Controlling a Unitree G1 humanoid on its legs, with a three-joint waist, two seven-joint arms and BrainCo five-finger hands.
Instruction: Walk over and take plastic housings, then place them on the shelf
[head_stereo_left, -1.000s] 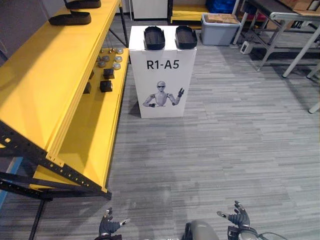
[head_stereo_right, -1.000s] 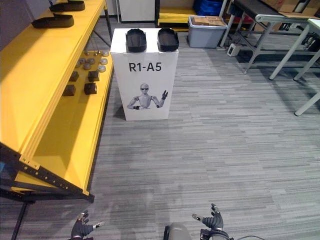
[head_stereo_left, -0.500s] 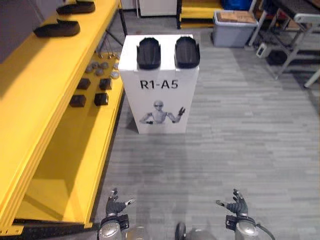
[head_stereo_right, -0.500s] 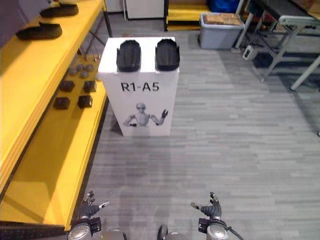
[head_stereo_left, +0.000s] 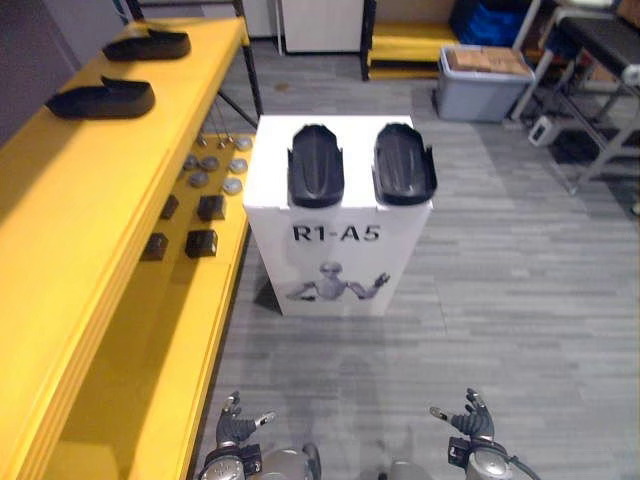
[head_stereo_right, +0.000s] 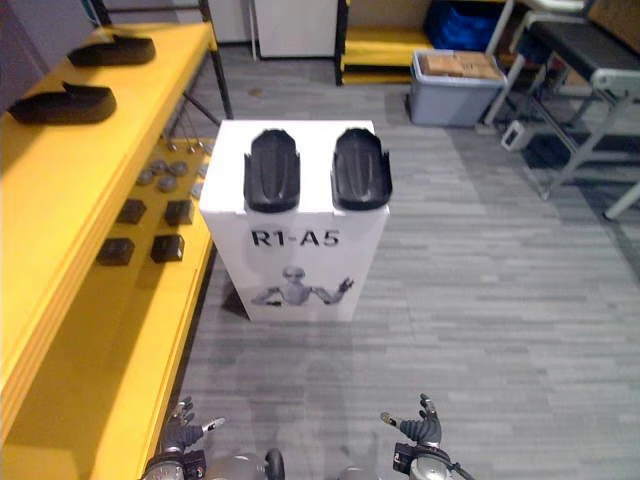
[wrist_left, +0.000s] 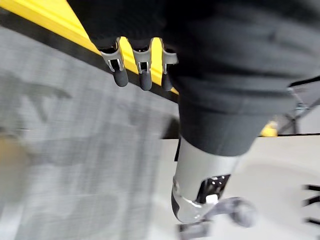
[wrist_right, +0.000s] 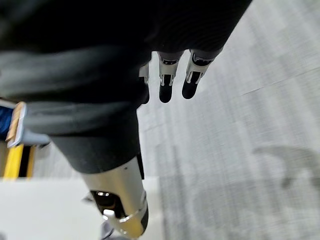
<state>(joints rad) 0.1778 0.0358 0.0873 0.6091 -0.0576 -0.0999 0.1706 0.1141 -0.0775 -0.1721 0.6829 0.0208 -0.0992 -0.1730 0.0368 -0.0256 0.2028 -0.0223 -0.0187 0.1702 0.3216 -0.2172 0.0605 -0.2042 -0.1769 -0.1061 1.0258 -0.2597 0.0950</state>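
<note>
Robot hands (head_stereo_left: 236, 431) (head_stereo_left: 470, 423) relaxed; housings (head_stereo_left: 316, 165) (head_stereo_left: 403, 163) atop white box (head_stereo_left: 400, 252)

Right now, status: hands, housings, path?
Left hand, right hand open, empty. Left housing, right housing on white box ahead, untouched. Yellow shelf on robot's left. No obstacle seen before box.

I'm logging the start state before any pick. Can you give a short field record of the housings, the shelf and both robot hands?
box housings: two black ones, side by side on top of the white box
shelf housings: two more on the top level of the yellow shelf
lower shelf level: dark blocks, grey discs
left robot hand: open, empty, short of the box
right robot hand: open, empty
</note>
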